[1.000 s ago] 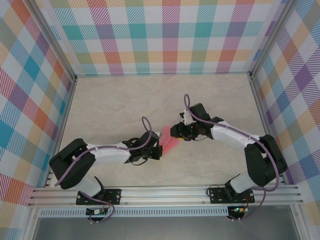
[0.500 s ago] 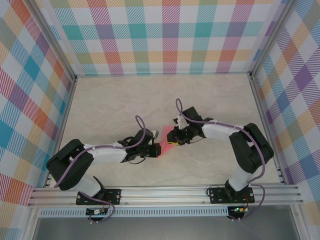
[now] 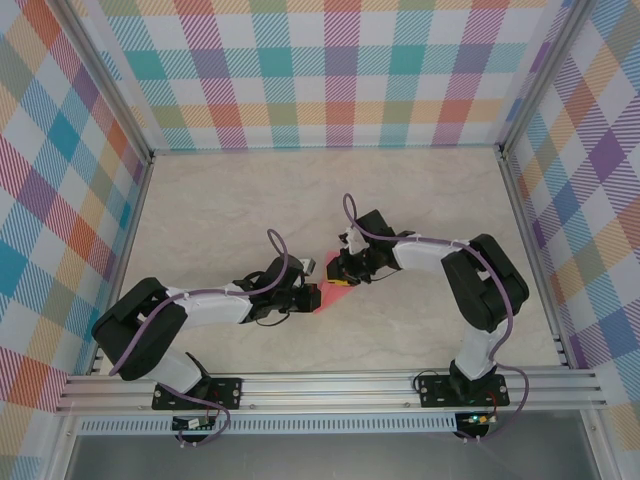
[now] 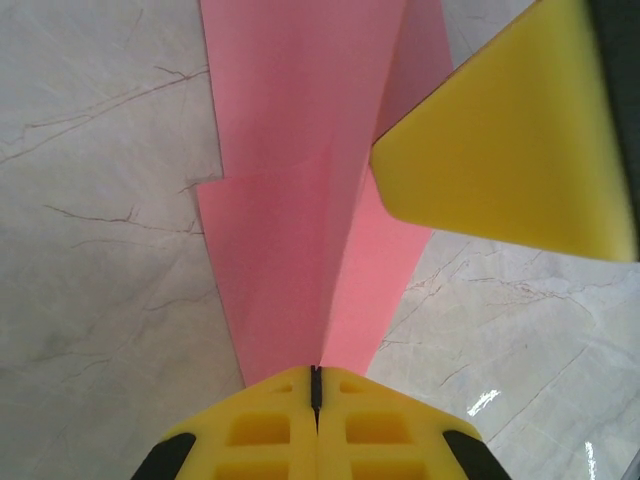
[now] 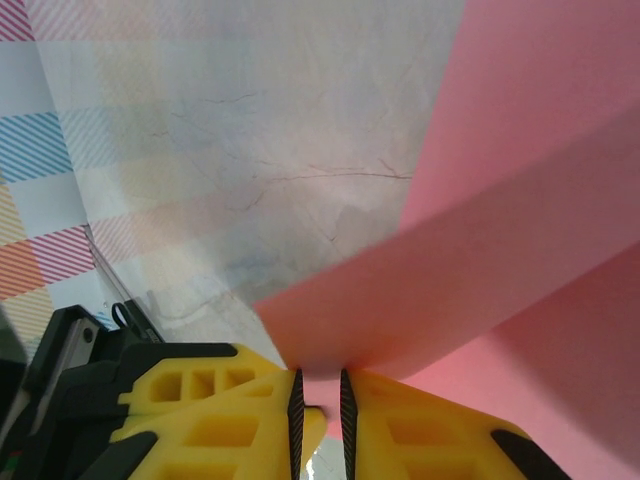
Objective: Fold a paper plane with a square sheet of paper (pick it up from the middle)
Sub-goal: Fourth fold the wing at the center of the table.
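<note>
The pink paper [image 3: 326, 291] was no flat square at this point. It was a long, narrow, creased shape, with a centre crease running its length in the left wrist view [image 4: 290, 200] and 2 overlapping flaps on either side. It sat close to the middle of the marble table [image 3: 220, 210], a little toward the table's near edge, held between the 2 grippers. Whether any part of it touched the table I could not tell.

The left gripper [image 3: 309, 296], on an arm stretched from the table's near-left corner, was clenched on 1 end of the paper. Its yellow fingertips met with no gap, and the crease ran straight into them [image 4: 315, 375]. The right gripper [image 3: 339, 273], reaching in from the table's right side, had its jaws drawn to a slim slot with a folded edge of the paper inside [image 5: 320, 385], so I judged it to be pinching that edge.

As for progress, the early folds looked done: the sheet was picked up, creased down the middle and narrowed. The wings looked unfinished, so pressing the last folds sharp and setting the plane down on the table probably remained.
</note>
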{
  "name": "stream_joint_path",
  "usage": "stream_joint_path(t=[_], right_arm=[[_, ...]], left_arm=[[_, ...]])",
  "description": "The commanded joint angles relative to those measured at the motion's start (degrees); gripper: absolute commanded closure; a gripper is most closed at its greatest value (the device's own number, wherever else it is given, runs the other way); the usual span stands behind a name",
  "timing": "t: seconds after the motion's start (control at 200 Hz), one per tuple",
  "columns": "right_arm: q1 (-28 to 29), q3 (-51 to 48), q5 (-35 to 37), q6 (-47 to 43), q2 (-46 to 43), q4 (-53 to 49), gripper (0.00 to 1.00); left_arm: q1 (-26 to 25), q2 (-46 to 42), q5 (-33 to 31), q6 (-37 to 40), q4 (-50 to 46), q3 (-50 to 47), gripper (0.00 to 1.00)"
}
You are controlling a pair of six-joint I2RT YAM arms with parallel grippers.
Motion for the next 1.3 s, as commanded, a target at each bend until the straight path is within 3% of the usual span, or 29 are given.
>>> stream_joint_path(t=[0.0,0.345,0.655,1.07,1.295], right_arm=[[0.39,1.62,0.21,0.35,1.31,1.11,0.81],[0.40,1.71,2.06,0.31,1.47,-0.34,0.81],[0.43,0.70,4.07,0.55,-0.55,-1.50,0.79],[0.35,-0.68,4.24,1.62,-3.28,-0.74,0.77],[0.37,-0.66,5.05,1.61,-3.13,-1.11,0.77]], left_arm=[[0.84,-0.02,0.41,-0.54,0.39,-0.91,0.93],[0.84,-0.26,1.65,0.14,-0.98,-1.17,0.85],[1.02,1.80,3.28,-0.52,-0.24,-0.91,1.00],[5.23,6.23,14.50,-2.67,4.21,-0.78,1.00],[6.83,9.48,16.49,-5.29,6.91,-0.79,1.00]])
